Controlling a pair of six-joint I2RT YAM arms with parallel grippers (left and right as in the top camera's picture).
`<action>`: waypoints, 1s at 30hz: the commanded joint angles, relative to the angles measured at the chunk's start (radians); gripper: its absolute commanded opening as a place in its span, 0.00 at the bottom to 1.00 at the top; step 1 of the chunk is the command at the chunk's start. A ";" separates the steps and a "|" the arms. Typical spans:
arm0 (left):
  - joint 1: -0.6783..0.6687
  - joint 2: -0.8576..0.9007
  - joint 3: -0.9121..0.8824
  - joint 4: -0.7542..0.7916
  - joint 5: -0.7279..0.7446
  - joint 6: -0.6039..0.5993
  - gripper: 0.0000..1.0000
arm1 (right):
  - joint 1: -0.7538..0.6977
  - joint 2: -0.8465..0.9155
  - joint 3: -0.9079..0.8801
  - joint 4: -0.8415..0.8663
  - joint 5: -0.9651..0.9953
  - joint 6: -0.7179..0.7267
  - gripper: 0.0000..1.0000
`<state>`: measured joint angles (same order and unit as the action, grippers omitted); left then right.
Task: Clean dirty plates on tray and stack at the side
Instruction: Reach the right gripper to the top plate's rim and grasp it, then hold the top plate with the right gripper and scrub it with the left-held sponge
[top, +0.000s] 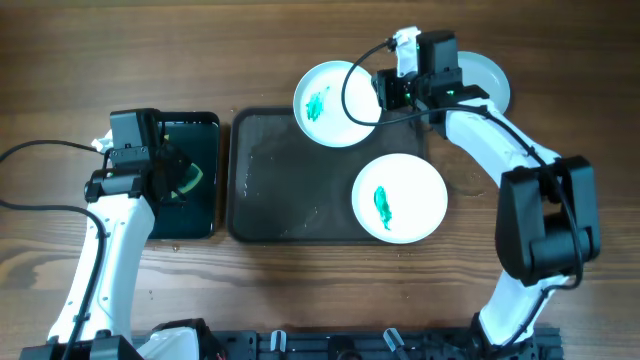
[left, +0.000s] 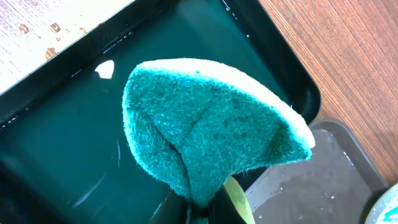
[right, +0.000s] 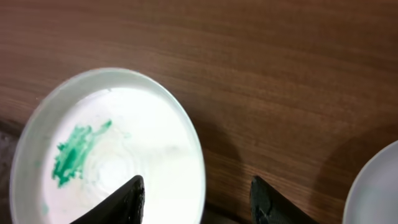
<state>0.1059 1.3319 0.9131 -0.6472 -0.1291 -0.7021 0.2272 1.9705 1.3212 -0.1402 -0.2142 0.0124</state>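
Reads as the pick-up step: finds right pincer (right: 196, 190) released over the right rim of the far smeared plate (top: 335, 128) overhanging the far edge of the tray (top: 290, 190), left pincer (left: 200, 210) clenched on the sponge (left: 211, 124); next calls for closing and lifting.

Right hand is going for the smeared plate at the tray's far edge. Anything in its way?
Nothing visible. The right hand is open at the rim of the far plate, the plain plate beside it. The near smeared plate lies off to the side.
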 joint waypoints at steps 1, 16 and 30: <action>0.006 -0.009 -0.006 0.008 0.002 -0.013 0.04 | 0.000 0.090 0.008 0.001 -0.071 -0.065 0.58; 0.006 -0.009 -0.006 0.011 0.002 -0.013 0.04 | 0.006 0.134 0.008 0.044 -0.075 -0.064 0.50; 0.006 -0.009 -0.006 0.011 0.003 -0.013 0.04 | 0.006 0.105 0.008 0.045 -0.230 -0.003 0.05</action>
<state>0.1059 1.3319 0.9131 -0.6437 -0.1291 -0.7021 0.2268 2.1170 1.3212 -0.0883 -0.3622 -0.0307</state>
